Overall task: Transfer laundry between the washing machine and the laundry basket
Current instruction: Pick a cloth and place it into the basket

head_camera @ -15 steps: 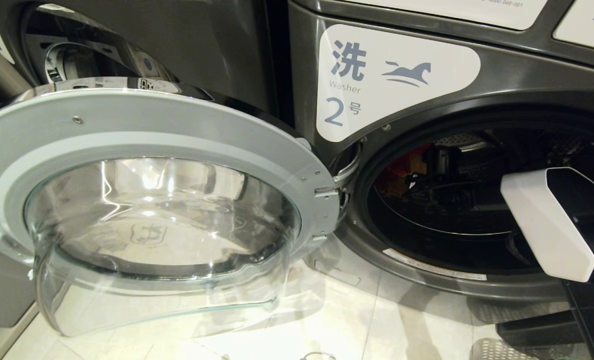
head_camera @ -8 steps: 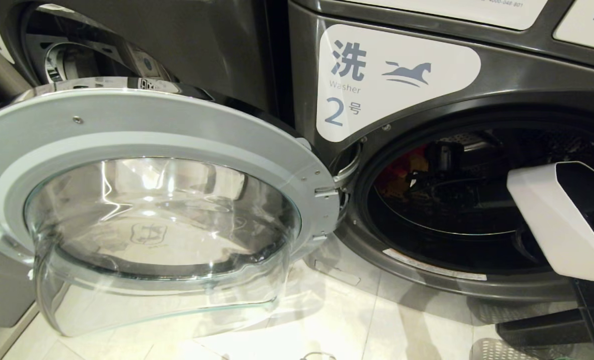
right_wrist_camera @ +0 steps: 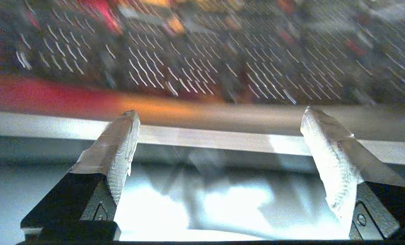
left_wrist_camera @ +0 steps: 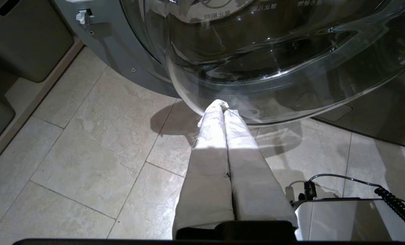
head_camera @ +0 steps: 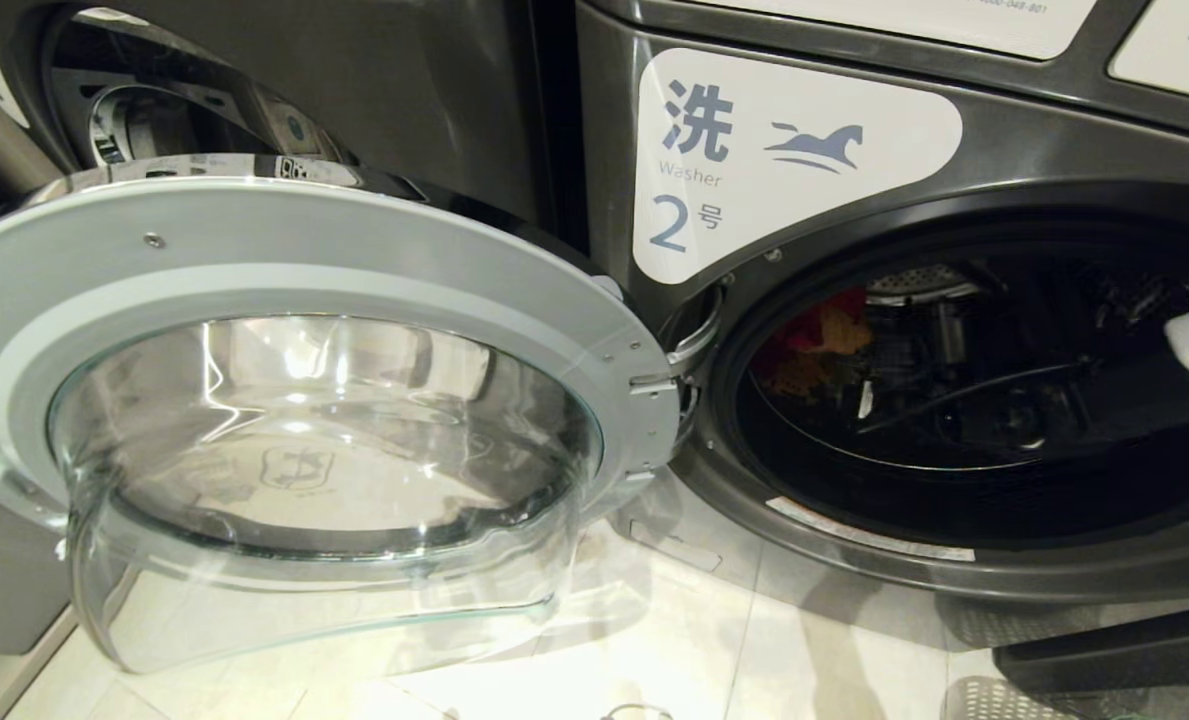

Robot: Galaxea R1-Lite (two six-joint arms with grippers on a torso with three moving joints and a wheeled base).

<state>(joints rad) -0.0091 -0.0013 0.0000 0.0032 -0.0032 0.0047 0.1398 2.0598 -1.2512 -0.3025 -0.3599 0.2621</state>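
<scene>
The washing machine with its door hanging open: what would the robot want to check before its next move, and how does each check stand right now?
1. Door swung fully clear of the washing machine opening: ok.
2. Laundry in the drum, red and yellow pieces at the back left: ok.
3. Right gripper open with nothing between its fingers, facing the drum: ok.
4. Left gripper shut and empty, parked low over the floor tiles below the door glass: ok.
5. Laundry basket ready to receive clothes: cannot tell, it is not in view.
</scene>
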